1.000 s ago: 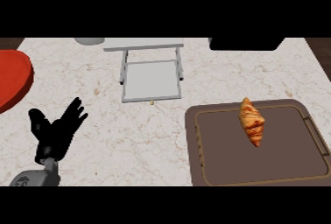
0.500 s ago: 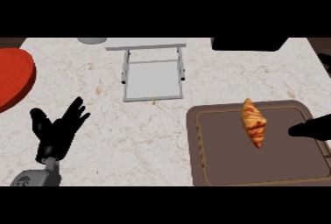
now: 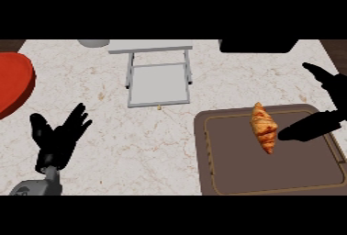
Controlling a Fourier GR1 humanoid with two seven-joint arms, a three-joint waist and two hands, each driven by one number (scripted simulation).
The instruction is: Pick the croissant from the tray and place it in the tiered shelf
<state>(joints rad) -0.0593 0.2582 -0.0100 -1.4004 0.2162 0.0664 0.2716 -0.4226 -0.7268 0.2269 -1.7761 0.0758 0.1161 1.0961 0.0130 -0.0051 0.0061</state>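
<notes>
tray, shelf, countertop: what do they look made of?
Tray: dark brown, matte, with a thin lighter line inside the rim; could be coated metal or plastic, can't tell.
Tiered shelf: pale grey flat panels on thin straight legs, looks like painted or brushed metal.
Counter: off-white with tan veining, reads as marble or similar polished stone.

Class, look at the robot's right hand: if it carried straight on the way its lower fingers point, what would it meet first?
Most likely the croissant on the tray: the right hand points leftward at it. Its height above the tray is unclear.
</notes>
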